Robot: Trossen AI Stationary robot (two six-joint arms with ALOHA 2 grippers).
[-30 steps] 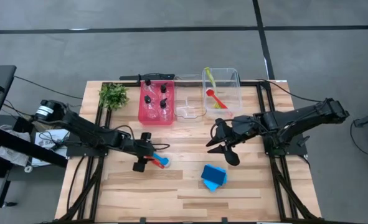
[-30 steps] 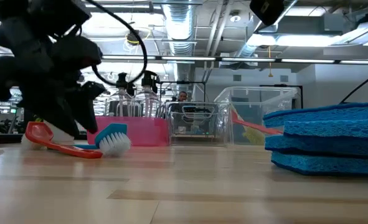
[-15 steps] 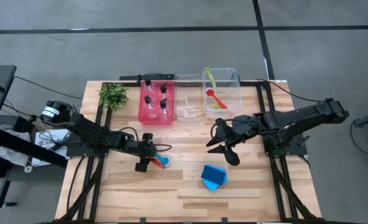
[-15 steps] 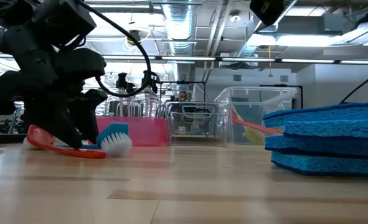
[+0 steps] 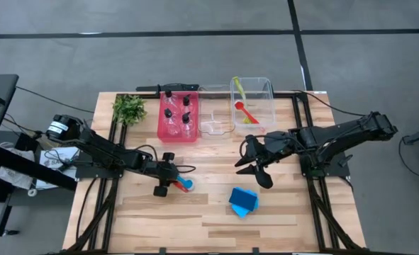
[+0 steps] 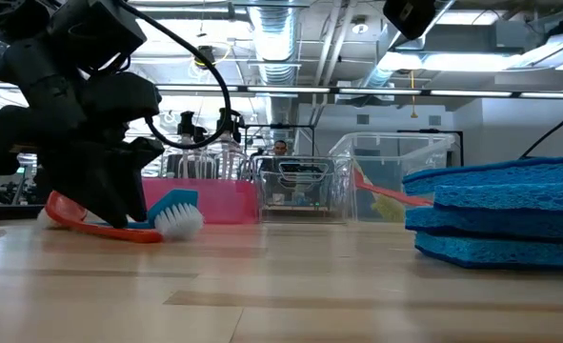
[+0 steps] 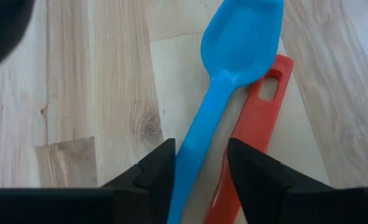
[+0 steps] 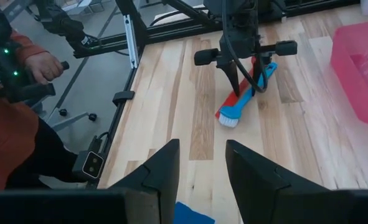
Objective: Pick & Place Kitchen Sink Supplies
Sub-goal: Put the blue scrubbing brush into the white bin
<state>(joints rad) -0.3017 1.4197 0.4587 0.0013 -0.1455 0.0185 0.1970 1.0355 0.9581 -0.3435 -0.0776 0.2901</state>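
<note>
Bottles [image 5: 177, 113] in red bin [image 5: 161, 131] | utensils [image 5: 246, 110] in clear bin [image 5: 269, 95]

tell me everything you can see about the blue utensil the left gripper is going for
The blue utensil looks like smooth plastic: a rounded spoon-like end and a long slim handle. It lies flat on the wooden table, left of centre, close alongside a red brush with a slot in its handle; the blue one has a blue-and-white bristle head. The left gripper is down over it, its two dark fingers straddling the blue handle; a firm grip cannot be confirmed.
</note>
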